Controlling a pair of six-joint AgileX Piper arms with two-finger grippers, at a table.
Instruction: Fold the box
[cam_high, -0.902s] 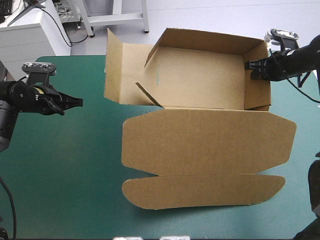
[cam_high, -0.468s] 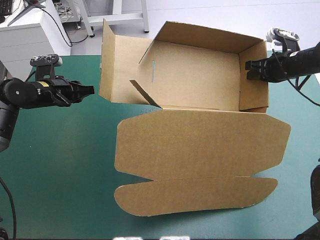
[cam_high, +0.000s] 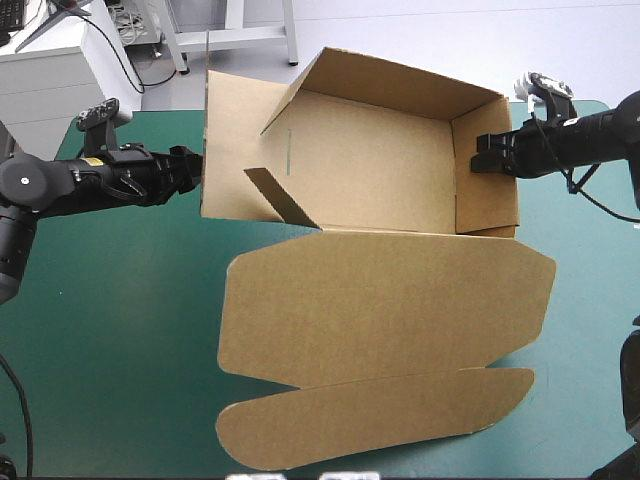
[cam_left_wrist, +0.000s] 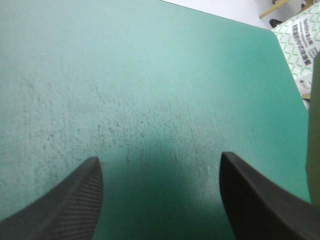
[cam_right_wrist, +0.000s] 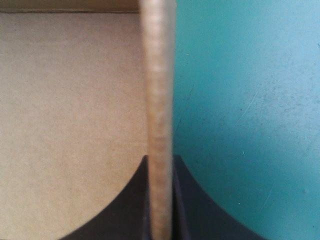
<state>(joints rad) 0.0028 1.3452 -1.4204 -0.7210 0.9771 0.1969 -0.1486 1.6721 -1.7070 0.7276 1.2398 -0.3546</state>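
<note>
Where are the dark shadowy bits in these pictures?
Left wrist view: a soft shadow lies on the teal-green cover between the fingers of the open left gripper. Right wrist view: the cover is darker right beside the box wall that the right gripper holds. High view: no strong shadows; light looks even.

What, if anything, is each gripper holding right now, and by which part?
The right gripper grips the box by its raised right end wall; the left gripper is open and holds nothing.

No legible text (in any view)
</note>
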